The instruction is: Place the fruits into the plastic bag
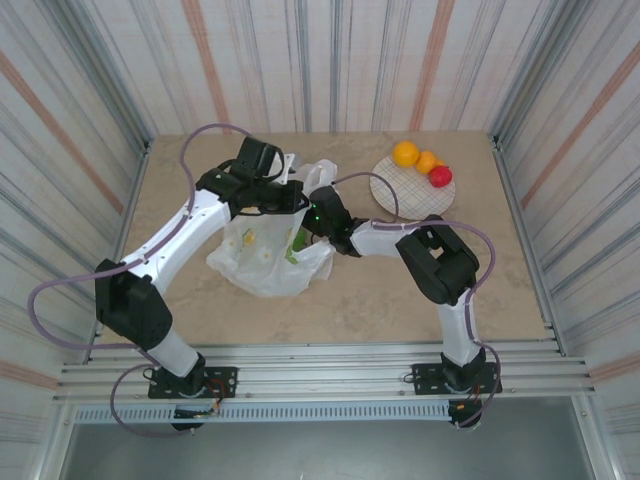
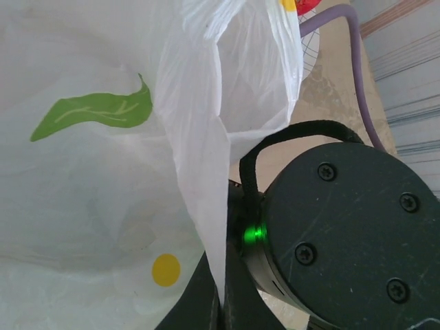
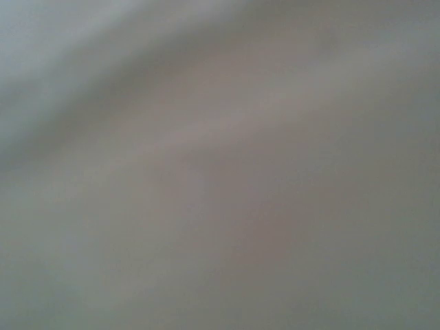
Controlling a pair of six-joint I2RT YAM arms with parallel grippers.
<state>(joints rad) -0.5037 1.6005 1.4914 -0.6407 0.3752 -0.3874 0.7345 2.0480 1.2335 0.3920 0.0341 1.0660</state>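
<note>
Fruits: three in sight, two oranges [image 1: 405,153] touching side by side and one red apple [image 1: 440,176] just beside them, all on the plate.
Plate [image 1: 398,197]: one, round and checked, near the far right corner of the table [image 1: 350,310].
Bag [image 1: 265,255]: one, slumped mid-table. A green patch shows through its right side; I cannot tell whether it is fruit or print.
Room: the bag lies well apart from every table edge, with bare table to its near left and near right. Striped walls close three sides, and the plate sits near the right one.
Left gripper [image 1: 288,200]: at the bag's far rim. In the wrist view its dark fingers [image 2: 189,309] sit either side of a fold of plastic, clamped on it.
Right gripper [image 1: 318,213]: at the bag's top, just beside the left one, with its tips buried in plastic. Its wrist view is too blurred, so I cannot tell the jaw gap.
</note>
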